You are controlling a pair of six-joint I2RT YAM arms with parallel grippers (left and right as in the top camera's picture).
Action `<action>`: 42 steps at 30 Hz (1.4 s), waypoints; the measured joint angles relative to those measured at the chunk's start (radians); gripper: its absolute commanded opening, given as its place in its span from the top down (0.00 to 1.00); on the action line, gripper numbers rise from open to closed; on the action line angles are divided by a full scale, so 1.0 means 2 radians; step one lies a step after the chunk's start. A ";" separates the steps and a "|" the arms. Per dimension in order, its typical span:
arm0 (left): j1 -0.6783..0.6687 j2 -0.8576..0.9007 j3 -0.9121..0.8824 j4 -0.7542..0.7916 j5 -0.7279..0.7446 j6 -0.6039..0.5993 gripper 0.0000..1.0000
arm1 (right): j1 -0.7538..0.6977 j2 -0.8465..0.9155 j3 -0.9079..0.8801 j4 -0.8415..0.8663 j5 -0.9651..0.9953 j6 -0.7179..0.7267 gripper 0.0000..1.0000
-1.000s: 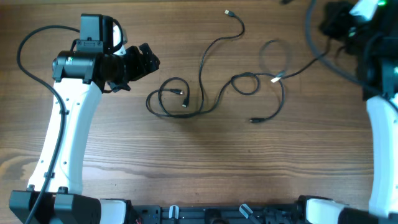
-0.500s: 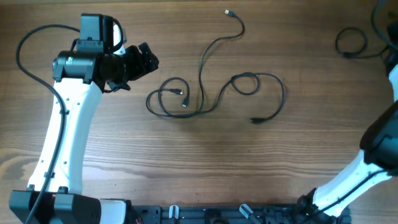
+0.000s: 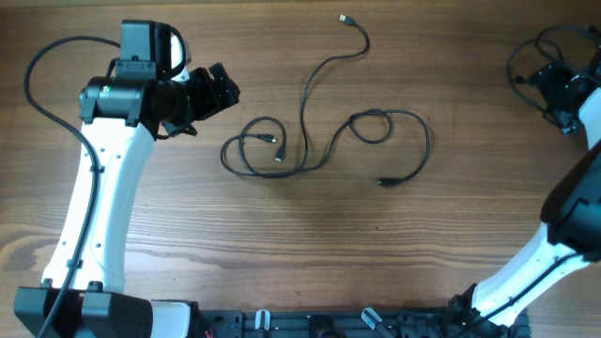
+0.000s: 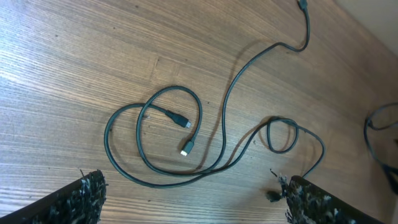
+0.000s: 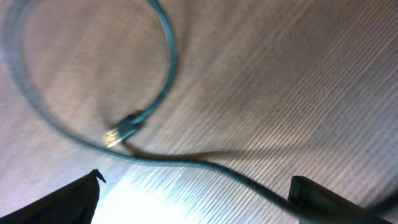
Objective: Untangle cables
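Observation:
Two thin black cables lie tangled mid-table. One cable [image 3: 305,113] runs from a far plug down into a double loop [image 4: 168,134]. The other cable [image 3: 413,122] makes a small loop and ends in a plug near the front. A third cable [image 3: 515,66] lies looped at the far right edge; its loop [image 5: 168,56] and plug [image 5: 121,132] show blurred in the right wrist view. My right gripper [image 3: 554,86] hangs over it, open [image 5: 196,183], with the cord running loose between the fingers. My left gripper [image 3: 225,91] stands open [image 4: 193,190] just left of the tangle, holding nothing.
The wooden table [image 3: 282,244] carries only the cables. The left arm [image 3: 103,207] stretches along the left side and the right arm [image 3: 573,216] along the right edge. Thicker arm wires [image 3: 42,66] arc at the far left.
The right arm has drawn one cable out of the central tangle to the far right edge. Its jaws were shut on the cord and now stand wide open. The left arm has not moved.

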 measured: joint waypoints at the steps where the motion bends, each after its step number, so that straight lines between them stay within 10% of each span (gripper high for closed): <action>1: 0.000 0.000 0.000 0.000 0.000 0.000 0.05 | 0.001 -0.026 0.000 -0.008 -0.002 0.000 0.00; 14: -0.073 0.006 0.000 0.013 -0.007 0.009 0.21 | 0.074 -0.179 0.002 -0.228 -0.375 -0.261 0.01; 25: -0.245 0.209 -0.002 0.229 0.004 -0.111 0.28 | 0.147 -0.178 -0.009 -0.201 -0.238 -0.148 0.16; 30: -0.318 0.266 -0.004 0.295 -0.008 -0.194 0.51 | 0.147 -0.178 -0.009 -0.216 -0.211 -0.140 0.20; 42: -0.333 0.320 -0.004 0.357 -0.123 -0.257 0.60 | 0.147 -0.178 -0.009 -0.222 -0.204 -0.136 0.23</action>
